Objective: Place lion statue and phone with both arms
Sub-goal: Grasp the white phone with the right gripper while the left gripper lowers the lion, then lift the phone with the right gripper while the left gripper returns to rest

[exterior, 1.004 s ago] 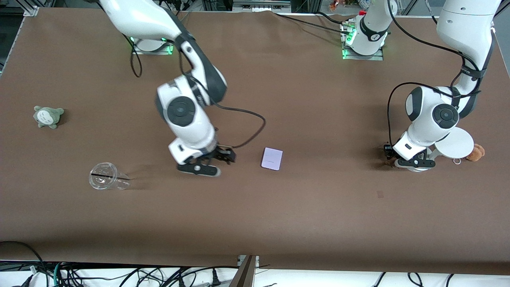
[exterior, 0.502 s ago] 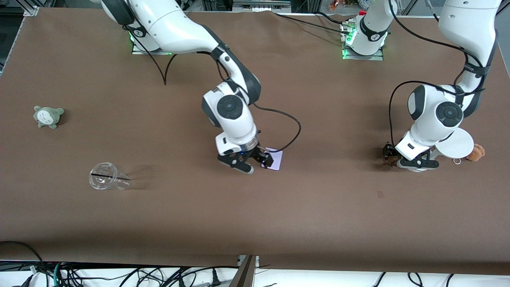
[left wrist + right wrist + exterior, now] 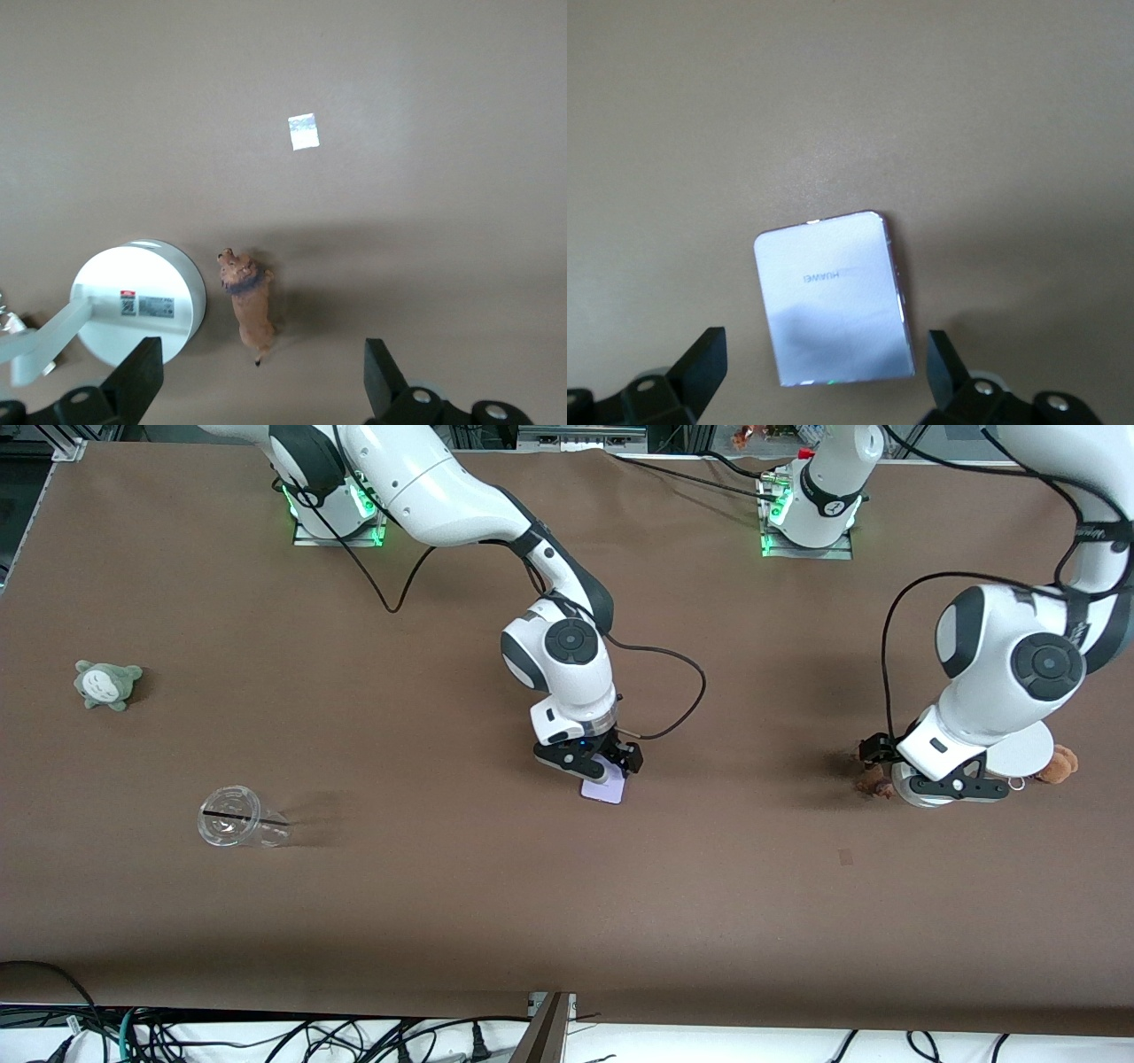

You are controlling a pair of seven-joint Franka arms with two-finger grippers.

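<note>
The phone (image 3: 608,791), a pale lavender slab, lies flat mid-table. My right gripper (image 3: 595,762) hovers open just over it. In the right wrist view the phone (image 3: 833,297) lies between the two spread fingers (image 3: 704,367), untouched. The lion statue (image 3: 873,780), tiny and brown, lies on the table toward the left arm's end, beside the white stand's base. My left gripper (image 3: 917,772) is open above it. In the left wrist view the lion statue (image 3: 249,305) lies between the open fingertips (image 3: 142,376), untouched, with its tail toward the gripper.
A white round-based stand (image 3: 1019,748) with a disc is beside the lion; its base also shows in the left wrist view (image 3: 164,270). An orange-brown plush (image 3: 1060,763) sits by the stand. A clear cup (image 3: 235,827) and a grey-green plush (image 3: 107,684) are toward the right arm's end.
My right arm has moved a short way across to the phone and now hangs over it. My left gripper has risen over the lion statue and opened fully.
</note>
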